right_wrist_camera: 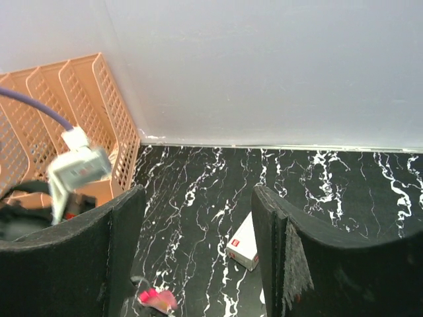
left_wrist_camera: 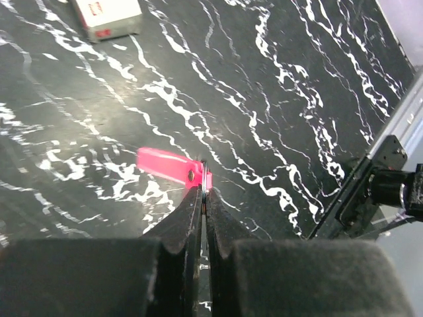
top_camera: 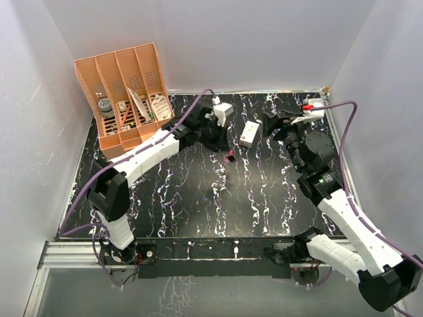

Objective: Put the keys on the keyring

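The keyring (left_wrist_camera: 170, 165) is a short magenta-pink strap with a thin metal ring at one end. My left gripper (left_wrist_camera: 204, 186) is shut on that ring end, and the strap sticks out to the left well above the black marbled table. From above, the keyring (top_camera: 230, 157) hangs under the left gripper (top_camera: 227, 149) at mid-table. My right gripper (top_camera: 269, 124) hovers open to the right of it. In the right wrist view the right gripper (right_wrist_camera: 195, 228) holds nothing and the pink strap (right_wrist_camera: 157, 299) lies low on the left. The keys are out of view.
A small white rectangular box (top_camera: 249, 133) lies between the two grippers; the box (right_wrist_camera: 242, 246) also appears beside the right finger. An orange file organizer (top_camera: 125, 96) with several items stands at the back left. White walls enclose the table (top_camera: 198, 205).
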Tool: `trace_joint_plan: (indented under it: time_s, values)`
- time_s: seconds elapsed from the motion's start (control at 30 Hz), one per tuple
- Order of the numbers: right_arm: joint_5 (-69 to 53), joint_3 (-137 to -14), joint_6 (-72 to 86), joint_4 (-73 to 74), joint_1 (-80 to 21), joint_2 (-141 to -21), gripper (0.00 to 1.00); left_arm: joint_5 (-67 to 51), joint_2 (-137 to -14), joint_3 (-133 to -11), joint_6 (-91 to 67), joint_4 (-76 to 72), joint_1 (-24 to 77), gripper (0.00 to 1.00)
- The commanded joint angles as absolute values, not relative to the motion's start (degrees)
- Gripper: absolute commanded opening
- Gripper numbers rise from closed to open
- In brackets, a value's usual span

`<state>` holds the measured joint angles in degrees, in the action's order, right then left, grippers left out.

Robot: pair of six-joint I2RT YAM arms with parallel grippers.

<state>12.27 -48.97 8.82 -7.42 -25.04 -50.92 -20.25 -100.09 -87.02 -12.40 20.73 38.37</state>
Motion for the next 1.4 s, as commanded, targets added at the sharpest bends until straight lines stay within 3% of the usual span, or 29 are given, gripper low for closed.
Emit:
trace_joint_plan:
  time_s: [0.0, 0.37, 0.7, 1.37]
  values:
    - [14.83, -50.52, 8.70, -9.73, -24.87, -47.57, 0.63, -25.04, -102.00, -85.59, -16.04, 13.18, 41.00, 0.00]
    - [16.51, -50.44, 6.98, -9.16, -24.83, -44.04, 0.65, -26.12, -111.29, -86.33, -20.03, 7.42, 44.65, 0.00]
    - [15.34, -50.46, 7.10, -9.06, -24.87, -44.56, 0.65, -13.59, -110.69, -87.28, -17.31, 14.10, 44.22, 0.00]
    - [14.16, -50.17, 7.29, -9.45, -24.87, -44.88, 0.65, -8.81, -106.93, -82.00, -14.69, 12.13, 38.63, 0.00]
